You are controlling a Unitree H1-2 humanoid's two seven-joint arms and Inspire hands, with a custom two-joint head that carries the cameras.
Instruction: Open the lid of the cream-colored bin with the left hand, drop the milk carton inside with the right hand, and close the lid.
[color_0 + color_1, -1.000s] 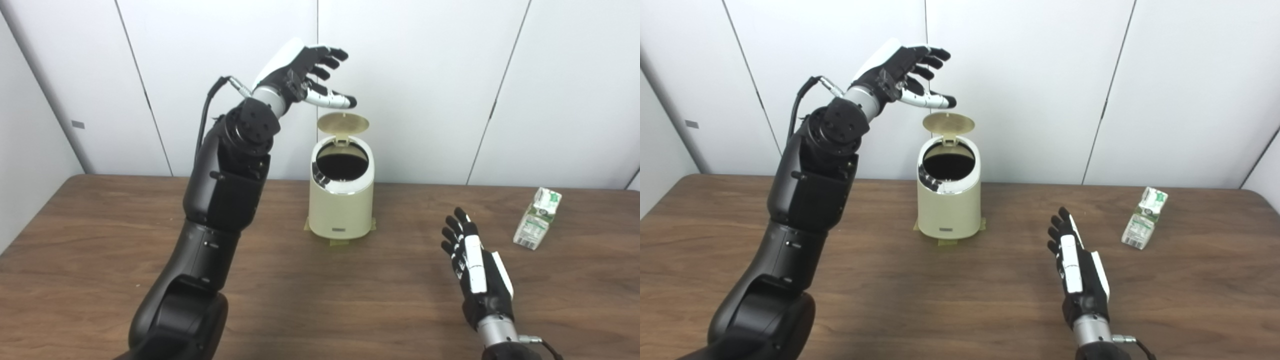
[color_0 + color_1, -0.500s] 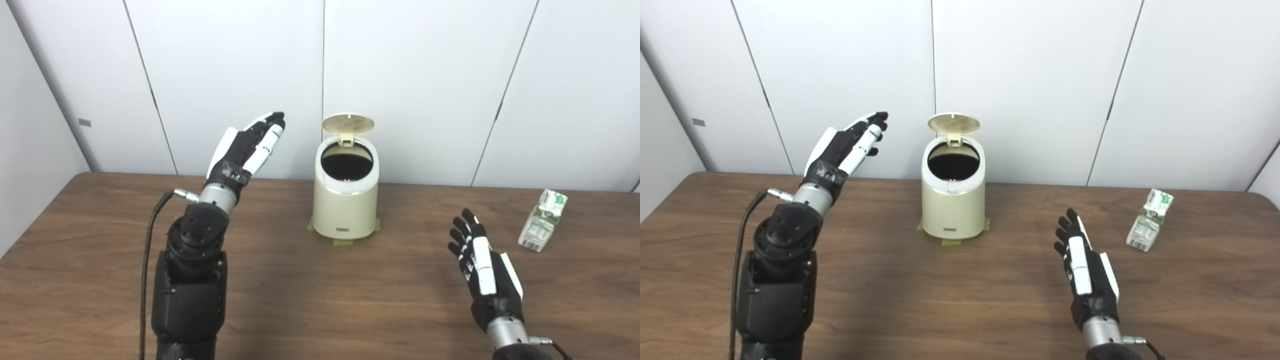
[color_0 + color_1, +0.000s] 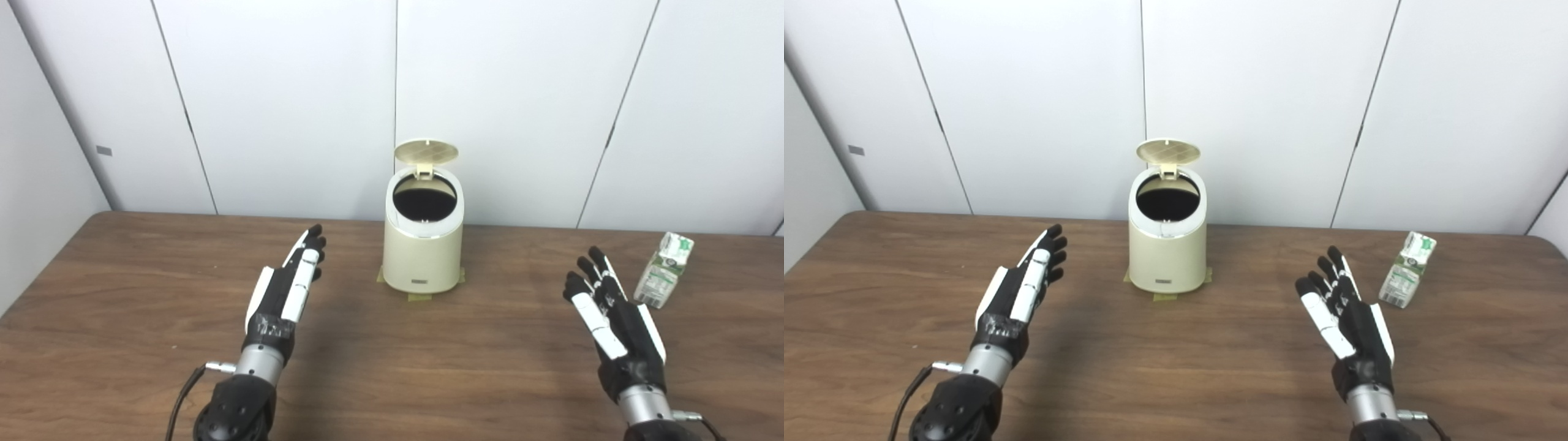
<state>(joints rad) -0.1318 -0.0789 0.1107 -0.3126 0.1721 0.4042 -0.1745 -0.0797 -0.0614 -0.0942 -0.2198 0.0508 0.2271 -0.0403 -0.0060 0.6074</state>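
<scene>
— What's nearest to you from where you stand?

— The two black-and-white robot hands, low over the brown wood-grain table. The left hand is stretched out flat with its fingers straight and close alongside each other, holding nothing. The right hand is spread, fingers fanned apart, palm side turned inward, also holding nothing.

— And the carton?

— The small white-and-green milk carton stands on the table just beyond the right hand's fingertips and a little to their right. Near, but not touching. It looks slightly tilted.

— Where's the bin, then?

— Farther back, between the two hands and beyond both. It's a cream-colored cylindrical bin with a white rim around the mouth, sitting on bits of tan tape stuck to the table. Its round cream lid stands up on the hinge at the back, so the dark inside is exposed.

— Anything behind that?

— Just the white panelled wall running along the far edge of the table.
</scene>
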